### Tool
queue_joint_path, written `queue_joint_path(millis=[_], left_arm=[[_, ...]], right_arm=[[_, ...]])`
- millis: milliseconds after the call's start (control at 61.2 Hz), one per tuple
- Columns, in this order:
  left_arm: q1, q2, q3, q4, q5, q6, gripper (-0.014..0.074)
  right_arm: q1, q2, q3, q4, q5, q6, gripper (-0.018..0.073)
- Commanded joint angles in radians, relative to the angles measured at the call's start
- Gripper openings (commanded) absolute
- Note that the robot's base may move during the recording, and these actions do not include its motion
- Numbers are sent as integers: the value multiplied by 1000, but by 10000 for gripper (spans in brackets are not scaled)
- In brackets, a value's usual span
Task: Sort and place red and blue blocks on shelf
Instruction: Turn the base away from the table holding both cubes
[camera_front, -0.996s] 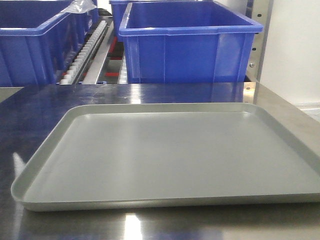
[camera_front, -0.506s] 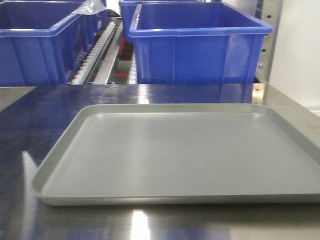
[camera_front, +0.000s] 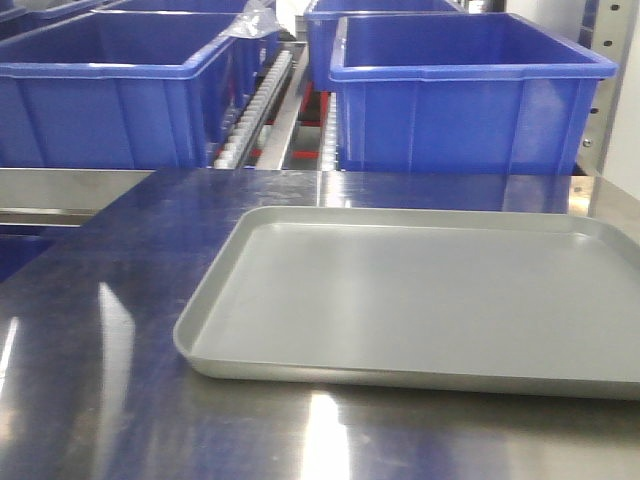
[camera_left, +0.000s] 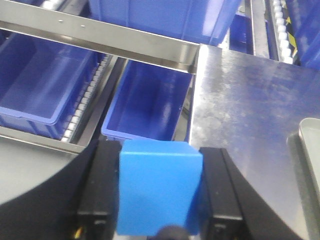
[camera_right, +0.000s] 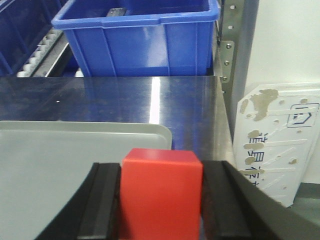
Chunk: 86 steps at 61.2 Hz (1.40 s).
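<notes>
In the left wrist view the blue block (camera_left: 159, 187) sits clamped between the black fingers of my left gripper (camera_left: 159, 192), held above the left edge of the steel tabletop (camera_left: 245, 100). The right wrist view shows the red block (camera_right: 160, 192) pinched in my right gripper (camera_right: 160, 197), over the near right corner of the grey tray (camera_right: 75, 155). The shelf shows as a steel rail (camera_left: 100, 35) with white roller tracks (camera_front: 250, 110) and lower tiers. Neither gripper appears in the front view.
Large blue bins (camera_front: 465, 95) (camera_front: 115, 90) stand on the shelf behind the tabletop (camera_front: 130, 330); more bins (camera_left: 42, 87) (camera_left: 150, 102) sit on the tier below. The grey tray (camera_front: 430, 300) lies on the tabletop. A perforated upright (camera_right: 232, 40) and a white peeling sign (camera_right: 277, 140) are at right.
The front view has shifted: tray and bins slid to the right in the picture, and the left bin with more of the tabletop's left side came into view.
</notes>
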Motion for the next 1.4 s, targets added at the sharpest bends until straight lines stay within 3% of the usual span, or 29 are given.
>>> queue_joint_path(millis=[0, 1388], left_arm=[[1, 1, -29, 15, -67, -5, 122], [1, 1, -29, 15, -67, -5, 122]], right_arm=[[-5, 5, -32, -7, -81, -3, 49], [-5, 5, -32, -7, -81, -3, 49]])
